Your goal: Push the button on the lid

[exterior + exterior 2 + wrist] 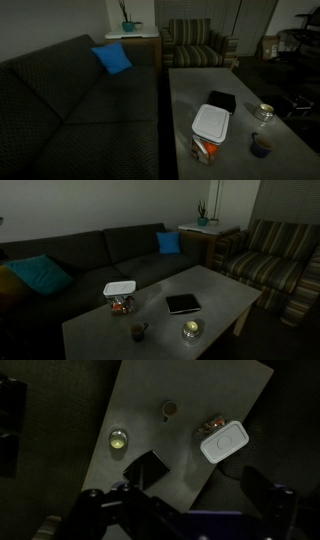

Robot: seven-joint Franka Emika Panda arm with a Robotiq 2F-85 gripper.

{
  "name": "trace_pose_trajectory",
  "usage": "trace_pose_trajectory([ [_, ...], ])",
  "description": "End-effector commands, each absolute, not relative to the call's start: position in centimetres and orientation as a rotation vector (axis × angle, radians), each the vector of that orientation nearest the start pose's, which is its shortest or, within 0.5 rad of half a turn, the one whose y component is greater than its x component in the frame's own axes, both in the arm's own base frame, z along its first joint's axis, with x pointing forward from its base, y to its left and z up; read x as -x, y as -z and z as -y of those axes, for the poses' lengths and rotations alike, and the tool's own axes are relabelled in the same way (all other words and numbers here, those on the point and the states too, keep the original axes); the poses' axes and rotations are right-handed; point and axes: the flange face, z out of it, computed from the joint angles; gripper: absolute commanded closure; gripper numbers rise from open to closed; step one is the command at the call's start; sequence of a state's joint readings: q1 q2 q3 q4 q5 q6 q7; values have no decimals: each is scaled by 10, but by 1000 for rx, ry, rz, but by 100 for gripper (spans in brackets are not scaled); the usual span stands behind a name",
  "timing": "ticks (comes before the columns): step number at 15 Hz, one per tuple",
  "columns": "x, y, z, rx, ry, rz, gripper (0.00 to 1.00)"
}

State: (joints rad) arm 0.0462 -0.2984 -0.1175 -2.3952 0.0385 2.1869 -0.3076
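Note:
The white rounded-square lid [211, 121] tops a small clear container showing orange, near the table edge by the sofa. It shows in both exterior views [119, 288] and in the wrist view [223, 441]. My gripper [185, 510] appears only in the wrist view, as dark fingers along the bottom edge. The fingers stand wide apart with nothing between them. The gripper is high above the table, well away from the lid. The arm is out of view in both exterior views.
On the grey coffee table [190, 85] lie a flat black square object [221, 101], a dark cup [261, 145] and a small glass jar [264, 112]. A dark sofa with a blue pillow [112, 58] runs alongside. A striped armchair [195, 45] stands at the far end.

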Motion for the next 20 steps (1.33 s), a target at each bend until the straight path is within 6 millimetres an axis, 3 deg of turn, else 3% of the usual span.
trace_pose_trajectory([
  [1,-469,-411,-1,3026,124,483,0],
  [7,-473,-349,-82,2890,20,807,0],
  [8,-472,-369,-68,2940,35,715,0],
  [10,-472,-352,-85,2913,-1,778,0],
  [13,-473,-349,-86,2909,-8,791,0],
  [16,-476,-347,-94,2904,132,757,0],
  [20,-483,-318,-123,2859,246,787,0],
])
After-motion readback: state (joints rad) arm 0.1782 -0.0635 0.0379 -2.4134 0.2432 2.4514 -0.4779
